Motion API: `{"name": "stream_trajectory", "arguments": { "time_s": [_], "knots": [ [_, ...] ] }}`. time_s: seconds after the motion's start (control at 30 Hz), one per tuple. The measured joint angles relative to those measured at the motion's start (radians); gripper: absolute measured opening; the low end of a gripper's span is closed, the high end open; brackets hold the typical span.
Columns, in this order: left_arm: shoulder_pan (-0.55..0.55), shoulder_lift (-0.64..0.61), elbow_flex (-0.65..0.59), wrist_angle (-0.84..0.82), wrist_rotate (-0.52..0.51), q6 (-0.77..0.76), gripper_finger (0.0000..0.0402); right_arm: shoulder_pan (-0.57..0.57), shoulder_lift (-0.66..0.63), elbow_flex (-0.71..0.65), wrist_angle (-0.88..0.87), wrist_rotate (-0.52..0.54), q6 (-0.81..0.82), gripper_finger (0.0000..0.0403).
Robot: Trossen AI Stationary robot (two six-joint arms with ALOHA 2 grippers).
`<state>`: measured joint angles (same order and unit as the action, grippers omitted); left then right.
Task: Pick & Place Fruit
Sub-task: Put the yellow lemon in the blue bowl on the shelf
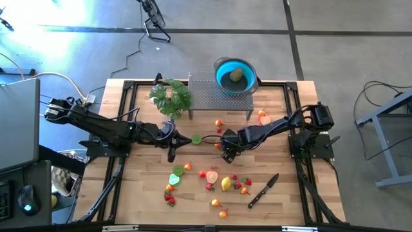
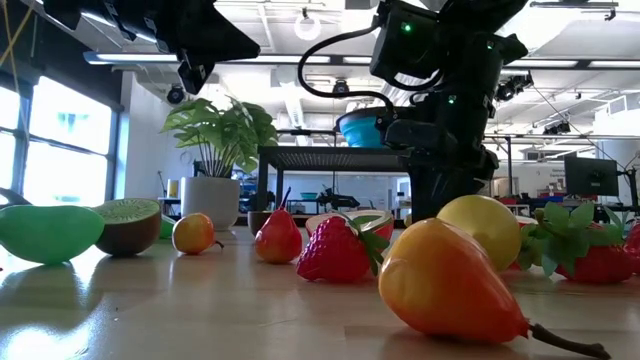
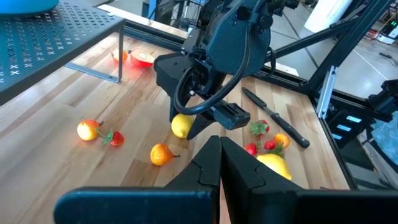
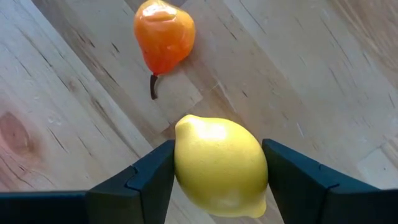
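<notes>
gripping a yellow lemon (image 4: 221, 165), the right gripper (image 4: 217, 177) sits mid-table; left gripper (image 3: 219, 163) closed, empty.

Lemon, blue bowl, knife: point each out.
lemon (image 4: 221, 165): right wrist view, middle of its yellow skin.
blue bowl (image 1: 222, 67): high view, left rim.
knife (image 1: 259, 194): high view, black handle.
</notes>
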<state>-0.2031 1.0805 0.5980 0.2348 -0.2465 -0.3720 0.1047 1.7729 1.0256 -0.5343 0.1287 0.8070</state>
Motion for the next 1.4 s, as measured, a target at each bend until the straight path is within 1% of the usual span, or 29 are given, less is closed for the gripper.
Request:
{"name": "stream_trajectory", "arguments": {
  "time_s": [0.77,1.4],
  "knots": [
    [0.0,0.0,0.0,-0.004,-0.006,0.0,0.0,0.0,-0.001,0.0,0.001,-0.028,-0.019,0.0214],
    [0.0,0.0,0.0,-0.003,-0.006,0.0,0.0,0.0,-0.001,0.0,0.001,-0.025,-0.019,0.0214]
  ]
}}
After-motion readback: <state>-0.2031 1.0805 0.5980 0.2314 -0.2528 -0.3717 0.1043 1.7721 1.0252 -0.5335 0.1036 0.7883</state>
